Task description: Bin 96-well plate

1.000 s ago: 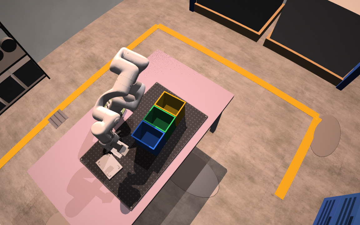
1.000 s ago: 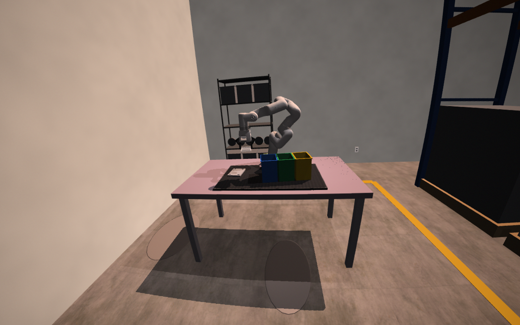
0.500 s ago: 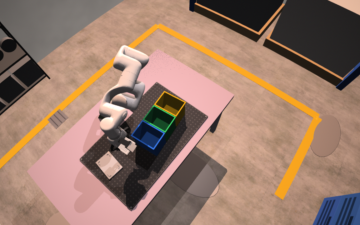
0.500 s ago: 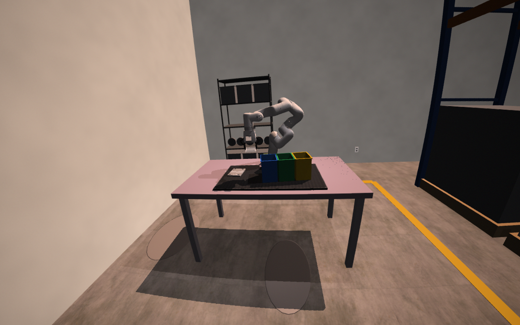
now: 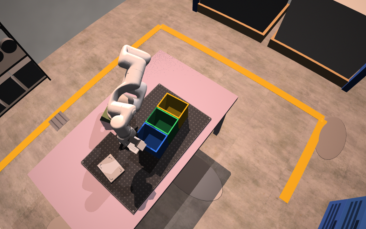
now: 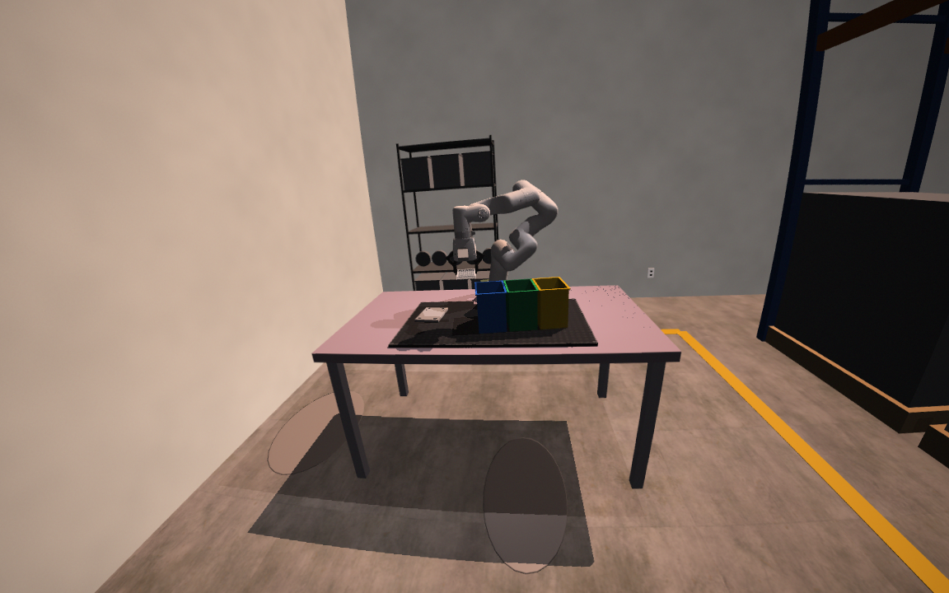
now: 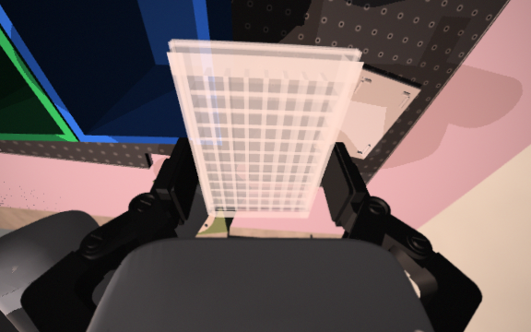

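Arm (image 5: 130, 76): glossy white/pale grey shell, thick rounded tubular links, bulbous elbow housings, smooth capped joint ends. No external cables visible. No legible markings at this res.

Wrist housing (image 7: 256, 281): dark grey, matte, rounded-rectangular block; lighter grey curved link section at lower left of wrist view.

Gripper (image 7: 261, 177): black linkage-type mechanism, two symmetric linkage arms w/ round pivot bosses, concentric-ring pivot screws at each joint.

Fingers: black, flat-sided, blocky, straight inner faces.
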Available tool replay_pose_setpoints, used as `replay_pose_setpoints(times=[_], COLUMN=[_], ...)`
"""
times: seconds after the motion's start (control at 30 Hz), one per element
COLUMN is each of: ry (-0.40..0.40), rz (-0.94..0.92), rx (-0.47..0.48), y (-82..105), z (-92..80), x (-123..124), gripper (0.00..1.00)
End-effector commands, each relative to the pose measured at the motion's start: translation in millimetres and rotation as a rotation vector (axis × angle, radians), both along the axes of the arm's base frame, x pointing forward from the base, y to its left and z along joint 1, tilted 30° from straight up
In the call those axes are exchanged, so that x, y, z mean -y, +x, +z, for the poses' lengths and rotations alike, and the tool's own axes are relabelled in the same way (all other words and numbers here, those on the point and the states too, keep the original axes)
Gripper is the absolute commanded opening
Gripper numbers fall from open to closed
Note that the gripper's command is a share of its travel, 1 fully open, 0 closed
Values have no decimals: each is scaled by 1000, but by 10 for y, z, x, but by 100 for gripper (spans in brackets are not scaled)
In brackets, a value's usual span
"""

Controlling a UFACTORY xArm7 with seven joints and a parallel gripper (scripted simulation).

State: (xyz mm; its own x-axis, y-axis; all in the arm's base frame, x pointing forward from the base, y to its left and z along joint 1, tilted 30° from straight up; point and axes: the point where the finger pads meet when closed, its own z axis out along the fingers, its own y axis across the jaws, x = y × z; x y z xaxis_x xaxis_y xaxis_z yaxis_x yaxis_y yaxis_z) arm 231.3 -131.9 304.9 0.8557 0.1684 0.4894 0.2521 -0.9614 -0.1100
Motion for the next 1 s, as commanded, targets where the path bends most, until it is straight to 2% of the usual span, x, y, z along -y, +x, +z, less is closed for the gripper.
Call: replay_pose_setpoints(times=[0.0,0.97], ry=[-2,-1], rz=[-2,-1], rx=[3,3], y=[21,213], z=[46,325], x=[-81,-918], gripper=[0,0])
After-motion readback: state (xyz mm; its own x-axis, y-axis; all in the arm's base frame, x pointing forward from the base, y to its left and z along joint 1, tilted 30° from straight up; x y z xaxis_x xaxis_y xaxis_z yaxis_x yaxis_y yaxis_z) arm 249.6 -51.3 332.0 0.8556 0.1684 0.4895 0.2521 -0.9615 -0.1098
